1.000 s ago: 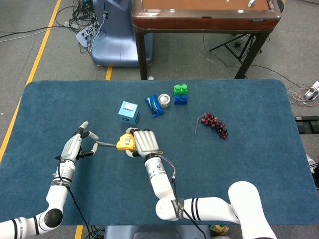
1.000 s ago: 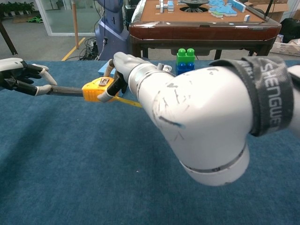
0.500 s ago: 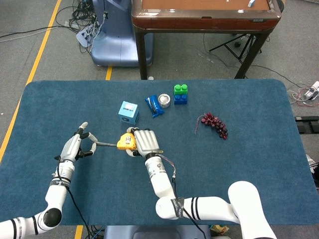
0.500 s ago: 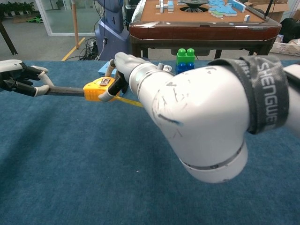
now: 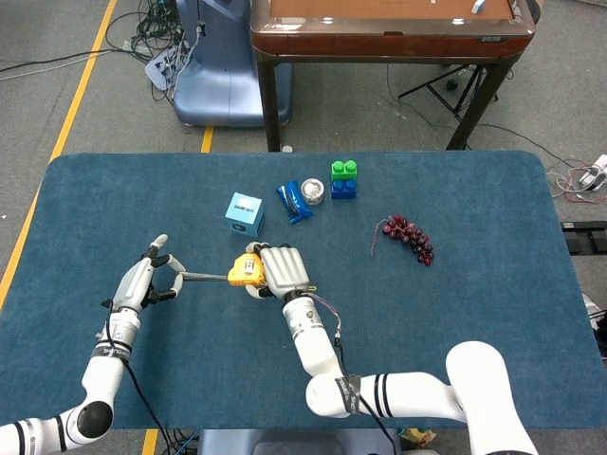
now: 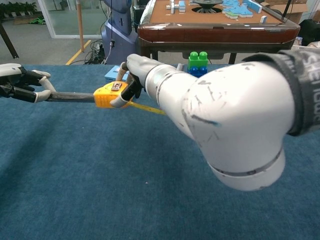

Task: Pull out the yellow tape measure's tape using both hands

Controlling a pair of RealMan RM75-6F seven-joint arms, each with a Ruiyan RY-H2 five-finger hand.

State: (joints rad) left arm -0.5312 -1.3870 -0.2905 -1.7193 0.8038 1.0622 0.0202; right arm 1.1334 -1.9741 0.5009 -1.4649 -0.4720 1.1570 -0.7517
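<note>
The yellow tape measure sits left of the table's middle, gripped by my right hand from its right side. A dark strip of tape runs out of the case to the left. My left hand pinches the end of that tape between thumb and finger, other fingers spread. In the chest view my right arm fills much of the frame and hides the table behind it.
Behind the tape measure lie a light blue box, a blue packet, a small round tin and a green-on-blue brick stack. Dark grapes lie to the right. A wooden table stands beyond the far edge.
The yellow case has shifted slightly right with my right hand, and the drawn-out strip of tape between the hands is a little longer. My left hand has barely moved.
</note>
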